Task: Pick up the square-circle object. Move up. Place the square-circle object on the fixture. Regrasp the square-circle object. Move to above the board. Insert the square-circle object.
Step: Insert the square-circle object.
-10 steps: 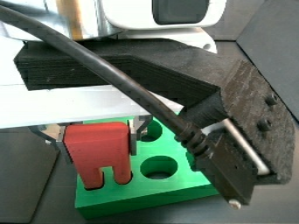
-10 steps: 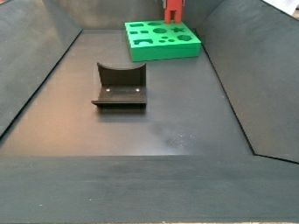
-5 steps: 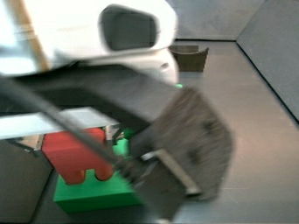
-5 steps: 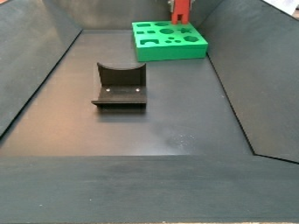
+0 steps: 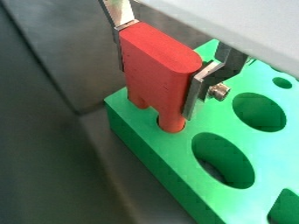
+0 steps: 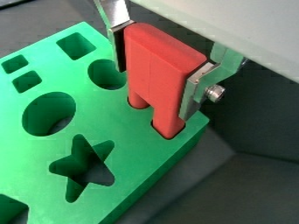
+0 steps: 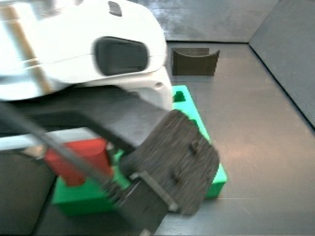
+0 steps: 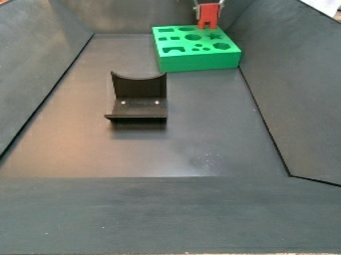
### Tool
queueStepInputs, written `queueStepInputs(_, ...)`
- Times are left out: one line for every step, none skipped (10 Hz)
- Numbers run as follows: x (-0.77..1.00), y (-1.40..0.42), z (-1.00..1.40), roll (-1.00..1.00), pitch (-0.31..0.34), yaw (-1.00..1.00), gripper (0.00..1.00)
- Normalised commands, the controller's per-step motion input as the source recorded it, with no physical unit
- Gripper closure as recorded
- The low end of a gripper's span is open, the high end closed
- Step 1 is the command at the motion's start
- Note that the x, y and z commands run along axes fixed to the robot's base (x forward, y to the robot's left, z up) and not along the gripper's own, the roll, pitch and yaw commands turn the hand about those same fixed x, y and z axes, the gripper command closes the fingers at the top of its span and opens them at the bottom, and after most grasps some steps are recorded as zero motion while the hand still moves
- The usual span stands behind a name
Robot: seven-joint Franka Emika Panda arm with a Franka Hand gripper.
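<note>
Gripper (image 6: 162, 68) clamped on the red square-circle object (image 6: 158, 74), standing upright, blocky end up, lower end in a hole at the green board's (image 6: 52, 149) corner; fixture (image 8: 135, 98) mid-left, well apart

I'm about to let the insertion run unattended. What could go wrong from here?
1. The tool holds the square-circle object with its lower end at a hole at the corner of the board; if slightly off, the peg may jam on the rim rather than seat.
2. That hole sits close to the board's edge, and the board looks unclamped, so downward force might shift or tip it.
3. The fixture stands well apart, so it poses little risk.
</note>
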Motion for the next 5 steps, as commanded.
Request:
queueStepInputs(0.75,0.61,-0.98,0.06,0.084,-0.14,1.0)
queueStepInputs(0.66,0.69,-0.97,0.03,0.114,-0.14,1.0)
queueStepInputs(0.11,0.37,-0.71,0.0,0.059,-0.12,1.0)
queueStepInputs(-0.01,0.03,-0.09,-0.04,0.0,-0.09,1.0)
queueStepInputs(0.0,0.03,0.0,-0.05,-0.017,0.0,1.0)
